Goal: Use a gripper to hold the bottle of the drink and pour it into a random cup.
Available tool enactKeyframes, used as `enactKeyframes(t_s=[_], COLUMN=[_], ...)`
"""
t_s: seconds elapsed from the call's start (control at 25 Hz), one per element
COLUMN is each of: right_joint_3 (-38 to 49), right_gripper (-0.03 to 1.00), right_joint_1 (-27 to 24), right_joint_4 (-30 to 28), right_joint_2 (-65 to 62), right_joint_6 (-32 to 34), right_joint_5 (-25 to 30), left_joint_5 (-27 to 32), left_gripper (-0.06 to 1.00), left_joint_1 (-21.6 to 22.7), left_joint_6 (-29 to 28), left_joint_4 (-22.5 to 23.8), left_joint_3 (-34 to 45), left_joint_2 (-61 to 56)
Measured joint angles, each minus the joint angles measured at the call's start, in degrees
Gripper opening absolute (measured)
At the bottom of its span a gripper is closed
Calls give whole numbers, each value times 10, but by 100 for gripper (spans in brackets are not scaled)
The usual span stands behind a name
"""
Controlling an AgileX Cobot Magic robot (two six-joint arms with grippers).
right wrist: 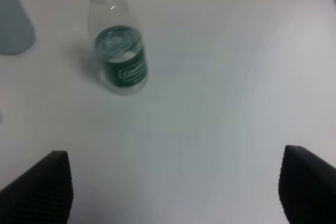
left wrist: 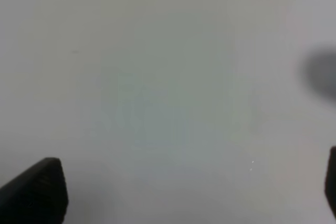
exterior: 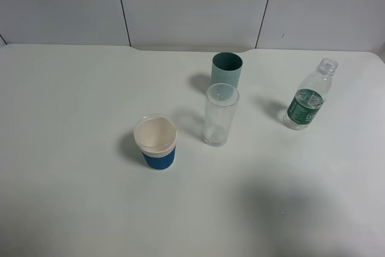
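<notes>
The bottle of the drink (exterior: 308, 103) stands upright and capless at the right of the white table, clear with a dark green label. It also shows in the right wrist view (right wrist: 119, 61), ahead of my open, empty right gripper (right wrist: 176, 182) and well apart from it. The teal cup (exterior: 226, 70) stands upright at the back middle; its edge shows in the right wrist view (right wrist: 11, 22). My left gripper (left wrist: 189, 187) is open and empty over bare table. Neither gripper shows in the exterior high view.
A tall clear glass tumbler (exterior: 220, 115) stands just in front of the teal cup. A blue-sleeved white paper cup (exterior: 156, 142) stands left of it. The white table (exterior: 72, 118) ends at a grey panelled wall at the back.
</notes>
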Motion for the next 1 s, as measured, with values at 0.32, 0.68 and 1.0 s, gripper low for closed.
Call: enactKeyframes(t_s=[0.32,0.68,1.0], right_joint_3=[41,42,42], right_gripper=[78,78,78], right_joint_1=[1,2,2], right_joint_4=[31,31,31], right_joint_2=[-25,-25,-58], right_joint_6=[-3,-4,-4], right_joint_5=[-7,-10,-13], left_joint_5=[0,0,0], left_gripper=[99,99,99], left_joint_1=[0,0,0], left_joint_6=[0,0,0], left_joint_4=[0,0,0], left_joint_3=[0,0,0], left_joint_2=[0,0,0])
